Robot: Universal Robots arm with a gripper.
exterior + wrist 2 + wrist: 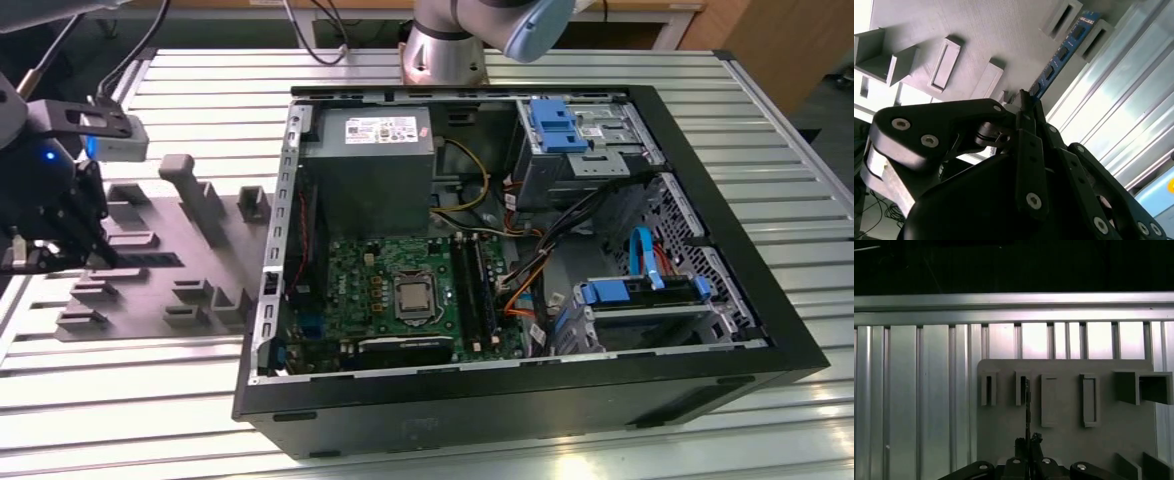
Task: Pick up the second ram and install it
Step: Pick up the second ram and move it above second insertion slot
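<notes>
Gripping: my gripper has its jaws clenched on the near end of the second ram, and in the second wrist view the fingers pinch the stick from both faces.
Ram location: the stick runs out from my fingertips across the holder tray. Its far end sits between two grey blocks near the tray's edge, with the slatted table just beyond.
Ram face: I see a blue-green board with a row of small black chips along it.
Edge-on check: in the first wrist view I get the second ram as a thin dark line rising from the gripper to one of the slotted grey blocks. I cannot tell whether its tip is touching the slot.
Arm position: in the exterior view the gripper hangs at the exterior view's left, over the holder tray and well apart from the computer case.
Case: it lies open on the slatted table, with the green motherboard facing up.
Slots: the long black memory slots run beside the processor socket. From here I cannot tell whether any slot is filled.
</notes>
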